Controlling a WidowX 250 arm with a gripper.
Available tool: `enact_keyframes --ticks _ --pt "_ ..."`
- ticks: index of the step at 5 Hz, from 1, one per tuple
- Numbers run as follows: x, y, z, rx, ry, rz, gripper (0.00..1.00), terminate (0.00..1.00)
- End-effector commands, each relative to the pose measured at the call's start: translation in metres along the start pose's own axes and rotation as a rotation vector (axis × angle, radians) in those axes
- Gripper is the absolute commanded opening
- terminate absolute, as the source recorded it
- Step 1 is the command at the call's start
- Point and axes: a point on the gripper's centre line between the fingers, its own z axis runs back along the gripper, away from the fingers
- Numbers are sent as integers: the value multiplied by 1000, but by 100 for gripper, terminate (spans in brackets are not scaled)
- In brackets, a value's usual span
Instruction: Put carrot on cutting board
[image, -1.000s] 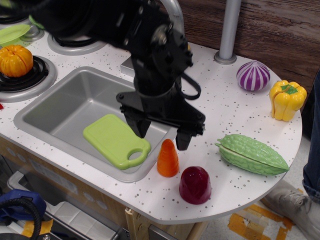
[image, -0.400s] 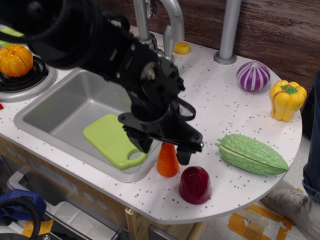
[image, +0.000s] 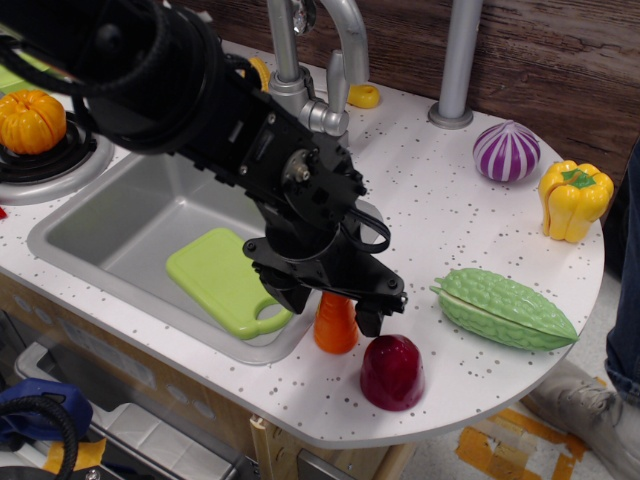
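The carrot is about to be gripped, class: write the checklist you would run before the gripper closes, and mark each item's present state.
1. Carrot upright on the counter, beside the sink: ok.
2. Gripper open, one finger on each side of the carrot: ok.
3. Fingers low enough on the carrot for a firm hold: cannot tell, the gripper hides its top.
4. Right-hand finger clear of the dark red dome: cannot tell, they look very close.
5. Cutting board lying flat in the sink with bare surface free: ok.
6. Path from carrot to board free of other toys: ok.
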Motion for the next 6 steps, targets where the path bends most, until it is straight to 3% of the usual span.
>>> enact_keyframes --ticks 1,2,4,5,6 --pt "9 4 -1 -4 -30 6 0 0" --pt "10 5 2 13 -29 -5 0 0" --pt "51 36 43 142 23 -162 0 0" --pt "74 66 41 137 10 -254 0 0" --pt "82 94 18 111 -26 -314 0 0"
